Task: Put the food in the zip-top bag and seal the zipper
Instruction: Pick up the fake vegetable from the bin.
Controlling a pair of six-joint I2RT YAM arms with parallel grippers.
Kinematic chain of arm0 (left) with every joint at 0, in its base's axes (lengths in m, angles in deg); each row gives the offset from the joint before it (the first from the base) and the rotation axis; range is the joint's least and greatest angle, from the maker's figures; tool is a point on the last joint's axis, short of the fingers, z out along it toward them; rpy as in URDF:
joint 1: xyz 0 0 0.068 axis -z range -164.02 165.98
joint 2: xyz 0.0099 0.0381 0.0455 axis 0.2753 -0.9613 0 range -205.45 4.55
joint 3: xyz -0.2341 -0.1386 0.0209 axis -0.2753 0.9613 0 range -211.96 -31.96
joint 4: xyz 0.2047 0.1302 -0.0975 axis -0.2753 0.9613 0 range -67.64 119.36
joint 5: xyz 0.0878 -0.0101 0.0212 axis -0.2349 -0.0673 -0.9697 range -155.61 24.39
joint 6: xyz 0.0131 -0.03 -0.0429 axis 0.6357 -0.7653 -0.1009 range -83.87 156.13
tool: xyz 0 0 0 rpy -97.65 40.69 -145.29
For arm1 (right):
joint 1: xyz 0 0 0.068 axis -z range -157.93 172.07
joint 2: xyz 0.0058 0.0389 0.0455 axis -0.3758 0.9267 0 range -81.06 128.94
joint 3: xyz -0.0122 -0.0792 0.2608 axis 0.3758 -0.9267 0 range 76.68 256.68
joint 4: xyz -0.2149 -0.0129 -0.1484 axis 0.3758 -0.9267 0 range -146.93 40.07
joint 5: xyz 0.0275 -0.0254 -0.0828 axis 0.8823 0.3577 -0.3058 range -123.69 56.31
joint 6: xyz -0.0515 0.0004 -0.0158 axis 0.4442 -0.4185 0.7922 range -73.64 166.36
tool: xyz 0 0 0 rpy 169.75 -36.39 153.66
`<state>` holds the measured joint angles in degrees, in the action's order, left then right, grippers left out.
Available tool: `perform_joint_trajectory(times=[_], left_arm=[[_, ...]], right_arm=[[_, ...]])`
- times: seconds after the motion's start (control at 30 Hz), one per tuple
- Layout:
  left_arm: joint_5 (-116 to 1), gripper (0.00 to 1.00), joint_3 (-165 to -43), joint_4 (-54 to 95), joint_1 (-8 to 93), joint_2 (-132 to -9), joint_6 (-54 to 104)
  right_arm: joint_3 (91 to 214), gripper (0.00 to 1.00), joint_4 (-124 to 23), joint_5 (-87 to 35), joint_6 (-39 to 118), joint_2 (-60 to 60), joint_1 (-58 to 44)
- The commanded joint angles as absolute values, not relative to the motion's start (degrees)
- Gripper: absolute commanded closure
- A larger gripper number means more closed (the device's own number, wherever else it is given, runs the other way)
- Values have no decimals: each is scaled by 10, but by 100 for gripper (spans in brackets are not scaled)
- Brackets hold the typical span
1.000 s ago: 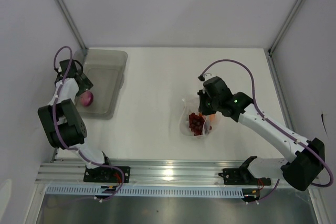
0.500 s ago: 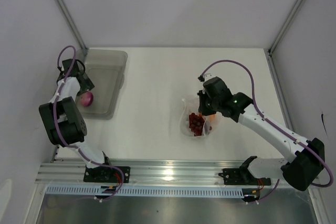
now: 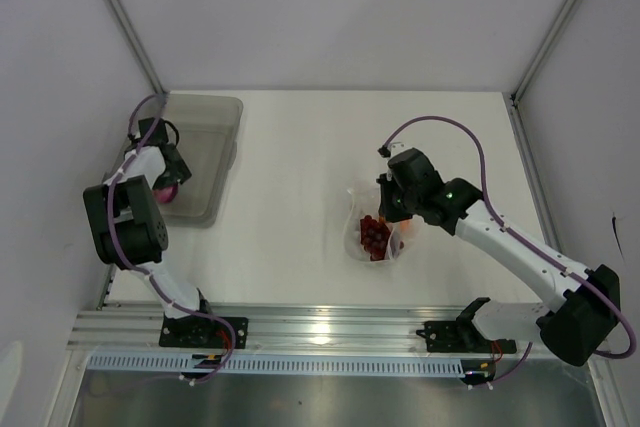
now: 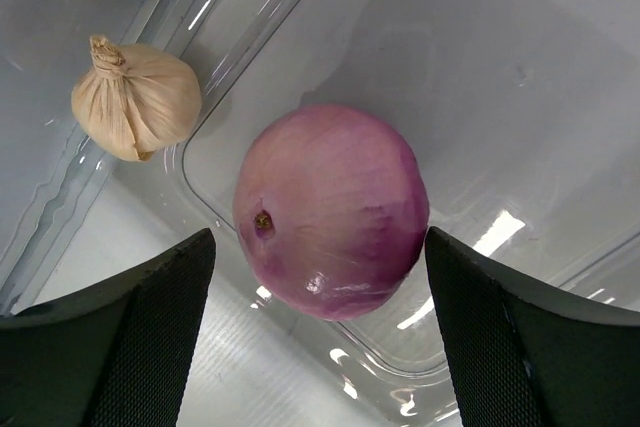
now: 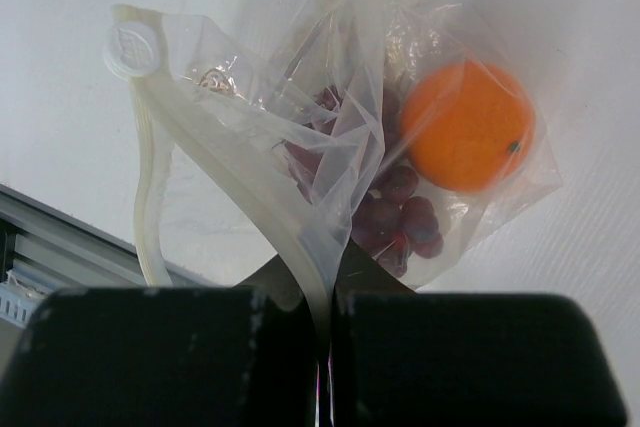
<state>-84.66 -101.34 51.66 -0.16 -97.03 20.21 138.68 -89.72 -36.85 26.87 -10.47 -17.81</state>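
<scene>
My left gripper [image 4: 320, 347] is open inside the grey tub, its jaws on either side of the purple-red onion [image 4: 330, 212] without touching it. The whitish garlic bulb [image 4: 135, 97] lies just beyond the onion, to its left. In the top view the left gripper [image 3: 167, 173] hovers over the onion [image 3: 164, 192]. My right gripper [image 5: 325, 287] is shut on the zipper strip [image 5: 225, 172] of the zip-top bag [image 5: 340, 117] and holds its mouth up. The orange [image 5: 468, 125] and the dark red berries [image 5: 395, 212] are inside the bag [image 3: 375, 235].
The grey translucent tub [image 3: 210, 147] stands at the table's far left, near the wall. A round white tab [image 5: 130, 50] sits at the end of the zipper strip. The aluminium rail [image 3: 320, 332] runs along the near edge.
My left gripper has moved right, further into the tub and over the onion. The right gripper and the bag have barely moved.
</scene>
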Motion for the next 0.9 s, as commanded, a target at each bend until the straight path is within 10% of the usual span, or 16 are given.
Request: perform_joint_trajectory(times=[0.0,0.47,0.87], left_arm=[[-877,13,-1030,523,2,-978,218],[-893,23,-1086,542,2,-1027,247],[-876,69,-1094,544,2,-1017,250]], right_arm=[[1386,100,-883,-369,262,-122,-176],[1390,100,-889,-374,263,-122,-175],[1392,100,-885,-372,259,-123,-175]])
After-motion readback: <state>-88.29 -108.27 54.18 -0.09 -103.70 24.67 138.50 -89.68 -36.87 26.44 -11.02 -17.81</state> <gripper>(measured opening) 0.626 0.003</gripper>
